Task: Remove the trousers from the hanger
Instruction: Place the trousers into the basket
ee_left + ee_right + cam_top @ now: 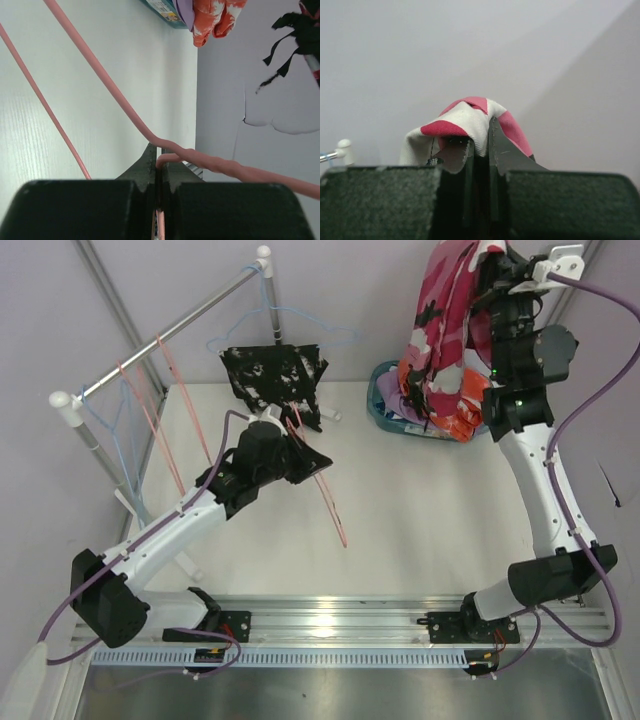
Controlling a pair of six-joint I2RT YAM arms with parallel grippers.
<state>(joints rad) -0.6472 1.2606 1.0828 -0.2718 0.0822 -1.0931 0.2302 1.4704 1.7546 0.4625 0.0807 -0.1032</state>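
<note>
My left gripper is shut on the neck of a bare pink wire hanger, held over the table; the left wrist view shows the jaws pinching the pink wire. My right gripper is raised at the back right, shut on the pink-magenta patterned trousers, which hang down over a teal basket. Its jaws clamp a fold of that cloth. The black speckled trousers hang on a blue hanger. Orange and lavender trousers lie in the basket. The blue-white-red pair is hidden.
A metal rail runs diagonally across the back left on white posts. Empty pink and blue hangers hang from it. The basket edge and orange cloth show at the top of the left wrist view.
</note>
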